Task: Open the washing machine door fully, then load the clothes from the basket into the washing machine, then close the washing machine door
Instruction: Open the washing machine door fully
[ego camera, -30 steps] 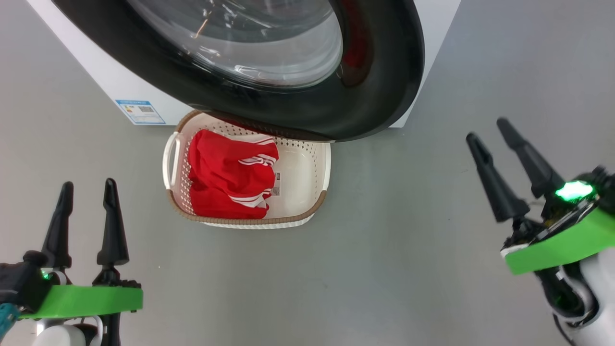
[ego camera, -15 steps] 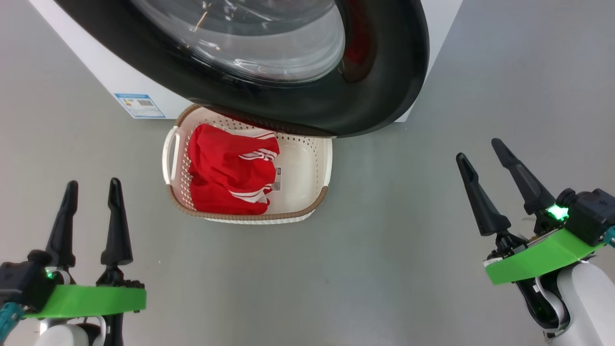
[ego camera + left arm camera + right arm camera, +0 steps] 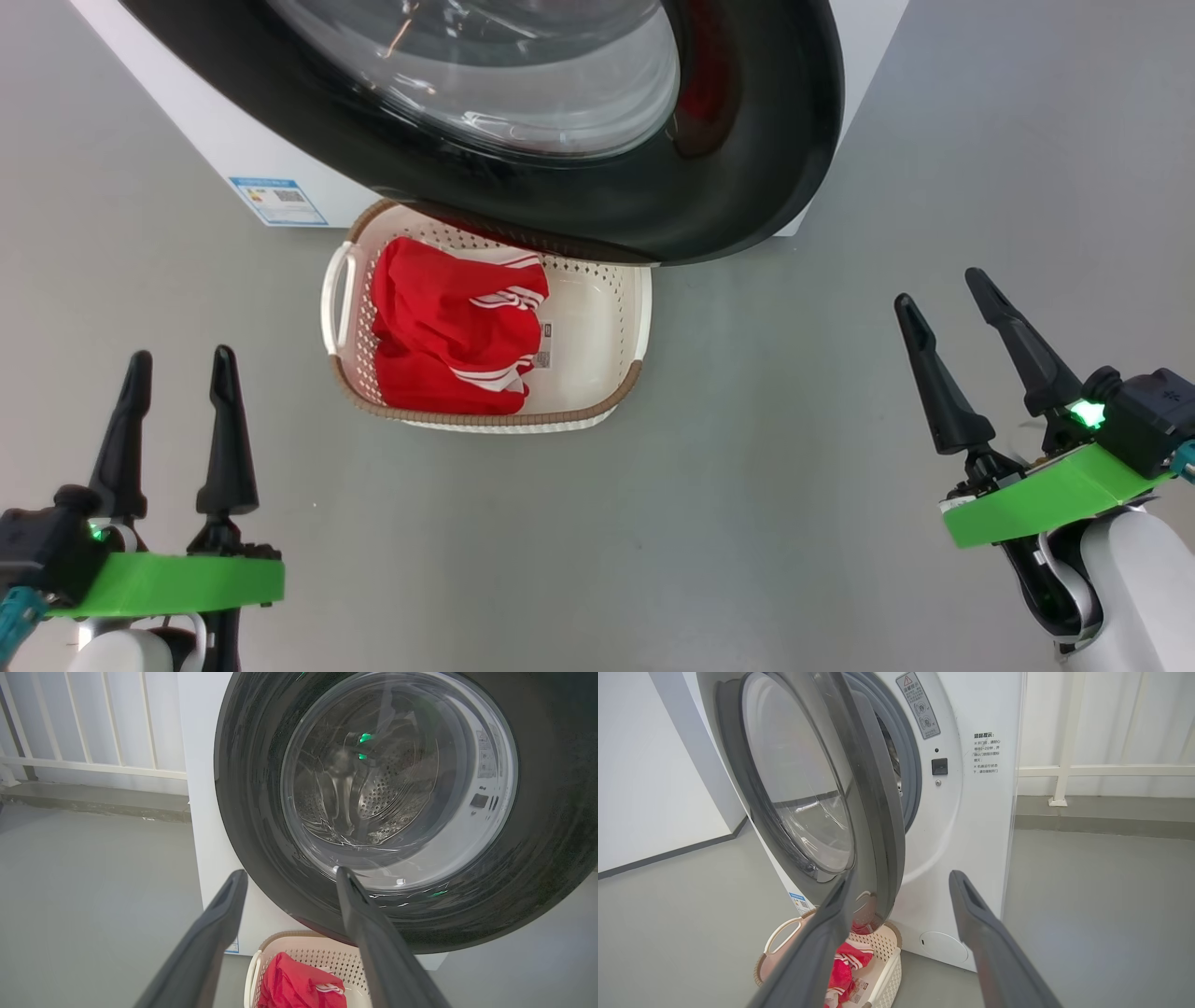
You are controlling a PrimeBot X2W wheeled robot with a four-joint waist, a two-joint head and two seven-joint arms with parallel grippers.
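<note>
Door (image 3: 766,168) ajar, ahead of the right fingers (image 3: 936,394) and overhanging the basket (image 3: 504,419); both right and left fingers (image 3: 224,439) spread, empty; best hooked behind its free edge and swung along the hinge arc, clearing the basket.

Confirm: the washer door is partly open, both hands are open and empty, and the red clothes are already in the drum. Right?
Not quite. The red clothes are in the basket on the floor, not the drum; the head view shows it. The washing machine door is partly open, and the left hand and right hand are open and empty.
</note>
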